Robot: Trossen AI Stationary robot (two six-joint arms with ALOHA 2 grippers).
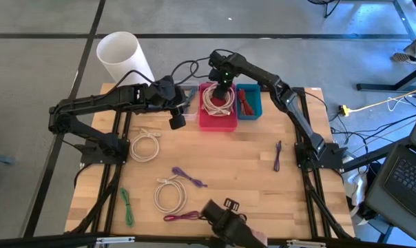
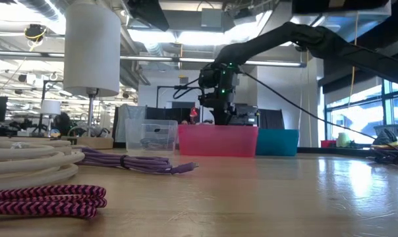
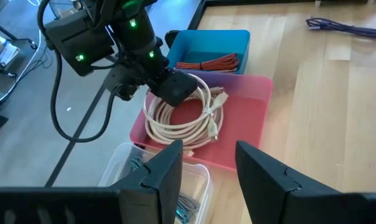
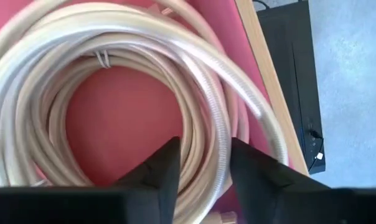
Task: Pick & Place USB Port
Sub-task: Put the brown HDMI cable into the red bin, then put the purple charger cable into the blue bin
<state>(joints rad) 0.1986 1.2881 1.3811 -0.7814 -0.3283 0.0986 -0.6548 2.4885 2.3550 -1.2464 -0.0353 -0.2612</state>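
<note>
A coiled white USB cable (image 3: pixel 188 115) lies on the floor of the pink bin (image 1: pixel 218 122) at the table's far edge. My right gripper (image 4: pixel 205 165) points down into that bin, open, with some of the coil's strands (image 4: pixel 206 130) running between its fingertips. My left gripper (image 3: pixel 206 168) hangs open with nothing in it, above the clear bin (image 3: pixel 138 180) just left of the pink one. My right gripper's fingers stand on either side of a few strands of the white coil (image 4: pixel 216 143), coming from above. Whether they touch the strands I cannot tell. The coil rests on the bin's floor.
A blue bin (image 1: pixel 249 103) holding a red cable stands right of the pink one. On the table lie two white coils (image 1: pixel 144 146) (image 1: pixel 170 195), purple cables (image 1: pixel 189 178) (image 1: pixel 277 156), a green one (image 1: pixel 127 205) and a magenta one (image 1: pixel 182 217). A white cylinder (image 1: pixel 123 58) stands far left.
</note>
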